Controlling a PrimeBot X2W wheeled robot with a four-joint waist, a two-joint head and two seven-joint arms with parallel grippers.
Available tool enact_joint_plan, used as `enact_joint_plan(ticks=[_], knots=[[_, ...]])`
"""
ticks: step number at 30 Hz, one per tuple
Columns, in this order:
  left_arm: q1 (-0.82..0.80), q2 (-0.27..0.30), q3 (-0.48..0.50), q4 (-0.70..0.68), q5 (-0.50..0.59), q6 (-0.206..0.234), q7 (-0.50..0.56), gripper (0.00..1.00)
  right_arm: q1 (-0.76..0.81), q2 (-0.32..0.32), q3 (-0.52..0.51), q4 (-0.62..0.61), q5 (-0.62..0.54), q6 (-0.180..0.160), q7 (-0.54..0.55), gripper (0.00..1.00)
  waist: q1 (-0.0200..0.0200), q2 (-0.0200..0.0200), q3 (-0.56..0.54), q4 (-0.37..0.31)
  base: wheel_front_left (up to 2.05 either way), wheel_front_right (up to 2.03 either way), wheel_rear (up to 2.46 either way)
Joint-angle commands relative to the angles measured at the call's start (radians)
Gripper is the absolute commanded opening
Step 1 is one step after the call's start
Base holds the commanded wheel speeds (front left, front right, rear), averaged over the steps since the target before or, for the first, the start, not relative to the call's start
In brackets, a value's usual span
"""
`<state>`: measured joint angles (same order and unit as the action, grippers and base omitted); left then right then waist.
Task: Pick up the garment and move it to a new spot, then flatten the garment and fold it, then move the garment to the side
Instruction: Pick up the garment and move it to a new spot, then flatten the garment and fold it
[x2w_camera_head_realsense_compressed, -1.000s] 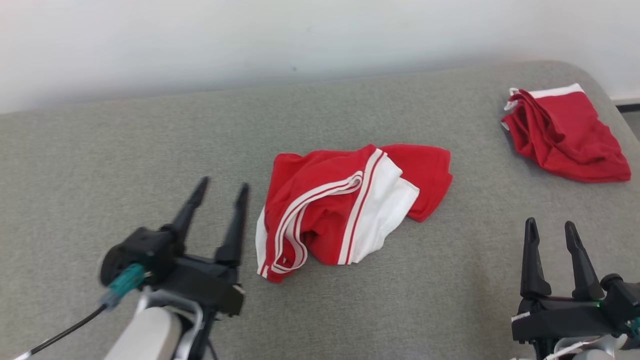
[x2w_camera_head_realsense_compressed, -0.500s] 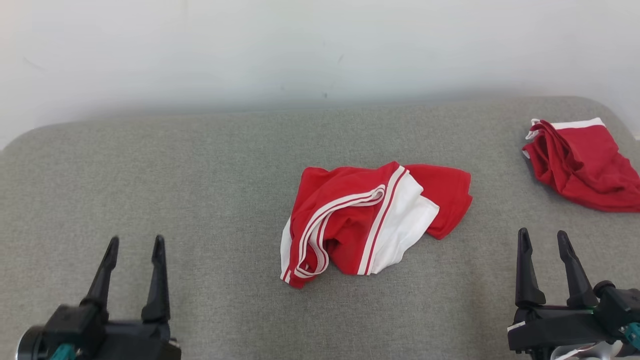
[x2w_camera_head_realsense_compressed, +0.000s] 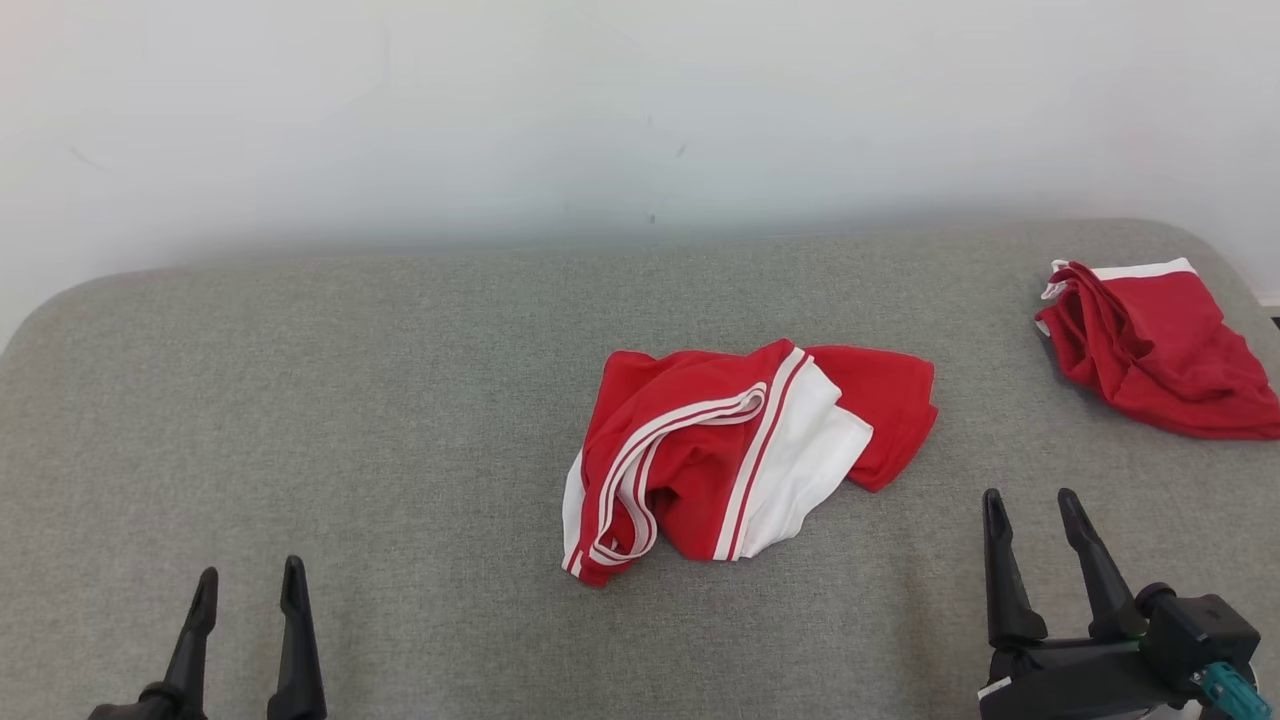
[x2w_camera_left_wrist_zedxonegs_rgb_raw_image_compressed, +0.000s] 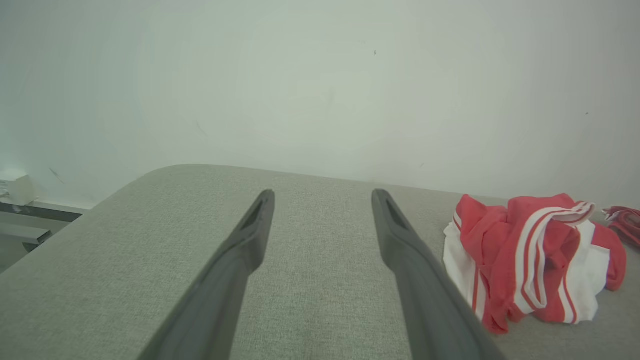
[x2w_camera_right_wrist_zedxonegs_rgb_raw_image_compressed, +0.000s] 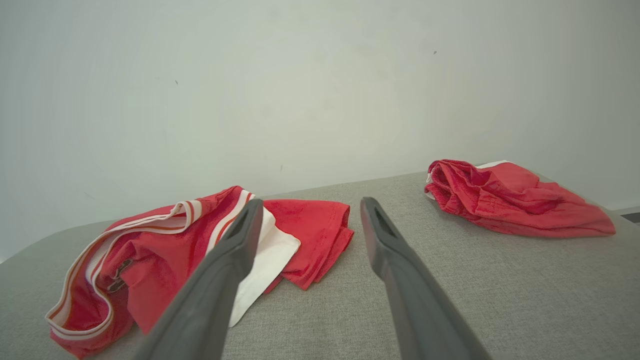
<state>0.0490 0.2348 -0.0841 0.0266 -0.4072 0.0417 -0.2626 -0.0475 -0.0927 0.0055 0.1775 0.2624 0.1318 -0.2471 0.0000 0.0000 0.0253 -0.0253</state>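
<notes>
Centrally on the grey woven-fabric cushion surface (x2w_camera_head_realsense_compressed: 300, 400), the crumpled red-and-white striped cloth garment (x2w_camera_head_realsense_compressed: 745, 455) is seen, its long axis laid roughly from 8 o'clock to 2 o'clock in the head view. It is found at 10 o'clock from the right gripper (x2w_camera_head_realsense_compressed: 1029, 495) and at 2 o'clock from the left gripper (x2w_camera_head_realsense_compressed: 250, 568); the right is judged nearer. Both pairs of fingers are held apart, nothing between them. Its white-banded 8 o'clock end is possibly a waistband.

plain indoor workspace; grey fabric surface (x2w_camera_head_realsense_compressed: 300, 400), bare white wall (x2w_camera_head_realsense_compressed: 400, 100)
</notes>
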Motion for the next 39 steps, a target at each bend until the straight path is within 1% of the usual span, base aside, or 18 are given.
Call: enact_joint_plan(ticks=[1, 7, 14, 22, 30, 35, 39], knots=[[0.013, -0.013, 0.014, 0.010, 0.017, -0.011, -0.003, 1.00, 0.007, -0.007, 0.009, 0.000, 0.005, -0.003, -0.002, 1.00, 0.0000, 0.0000, -0.001, -0.002, 0.00, 0.00, 0.00], [0.012, -0.054, 0.055, 0.035, 0.049, -0.054, -0.003, 1.00, 0.015, -0.007, 0.025, 0.000, 0.013, -0.003, -0.004, 1.00, 0.0000, 0.0000, -0.002, -0.006, 0.00, 0.00, 0.00], [0.012, -0.079, 0.086, 0.050, 0.092, -0.094, -0.003, 1.00, 0.022, -0.009, 0.032, 0.008, 0.015, -0.003, -0.005, 1.00, 0.0000, 0.0000, -0.002, -0.007, 0.00, 0.00, 0.00], [0.012, -0.100, 0.110, 0.057, 0.123, -0.119, -0.003, 1.00, 0.020, -0.011, 0.034, 0.014, 0.018, -0.003, -0.006, 1.00, 0.0000, 0.0000, 0.001, -0.007, 0.00, 0.00, 0.00], [0.001, -0.118, 0.120, 0.061, 0.143, -0.132, -0.003, 1.00, 0.007, -0.018, 0.034, 0.023, 0.020, -0.003, -0.005, 1.00, 0.0000, 0.0000, 0.010, 0.003, 0.00, 0.00, 0.00], [-0.020, -0.130, 0.116, 0.063, 0.154, -0.140, -0.003, 1.00, -0.059, -0.052, 0.058, 0.045, 0.012, -0.003, 0.017, 1.00, 0.0000, 0.0000, 0.034, 0.024, 0.00, 0.00, 0.00], [-0.040, -0.142, 0.108, 0.069, 0.157, -0.148, -0.003, 1.00, -0.139, -0.084, 0.069, 0.086, 0.005, -0.003, 0.034, 1.00, 0.0000, 0.0000, 0.056, 0.057, 0.00, 0.00, 0.00]])
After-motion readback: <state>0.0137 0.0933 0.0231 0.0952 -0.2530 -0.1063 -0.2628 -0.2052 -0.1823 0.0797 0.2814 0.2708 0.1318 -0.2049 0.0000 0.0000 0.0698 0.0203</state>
